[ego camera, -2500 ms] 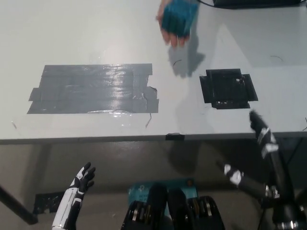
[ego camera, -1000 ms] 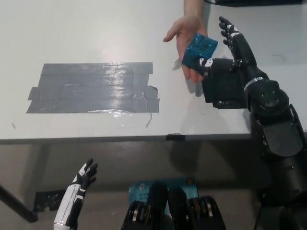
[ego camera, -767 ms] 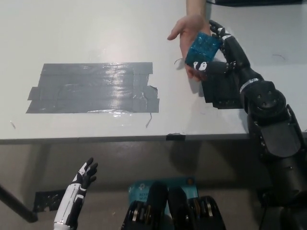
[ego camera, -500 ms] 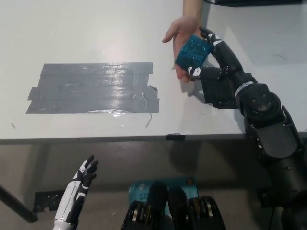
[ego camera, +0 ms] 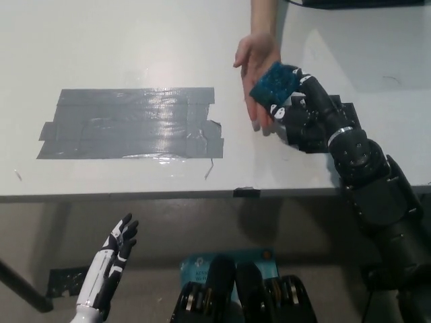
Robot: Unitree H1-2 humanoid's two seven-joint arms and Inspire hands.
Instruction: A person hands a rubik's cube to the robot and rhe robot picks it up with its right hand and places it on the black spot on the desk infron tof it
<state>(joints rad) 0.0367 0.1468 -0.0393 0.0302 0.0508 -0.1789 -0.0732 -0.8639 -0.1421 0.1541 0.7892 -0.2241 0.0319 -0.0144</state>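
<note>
While the desk [ego camera: 135, 54] carries a broad grey tape patch [ego camera: 131, 124] at left, the black spot [ego camera: 347, 114] lies mostly hidden under the right hand [ego camera: 303, 108]. That hand pinches the cube [ego camera: 275, 82] over a person's open palm [ego camera: 259, 64]. Below the desk edge, the left hand [ego camera: 116, 247] rests with fingers spread.

The Rubik's cube [ego camera: 275, 81] showed a blue-teal face with a darker grid of squares. The right hand [ego camera: 301, 112] was black with small white marks; the left hand [ego camera: 111, 260] was white with black fingers. The desk [ego camera: 135, 47] was pale grey-white, bearing a glossy grey tape patch [ego camera: 131, 124] and a black spot [ego camera: 347, 111].
</note>
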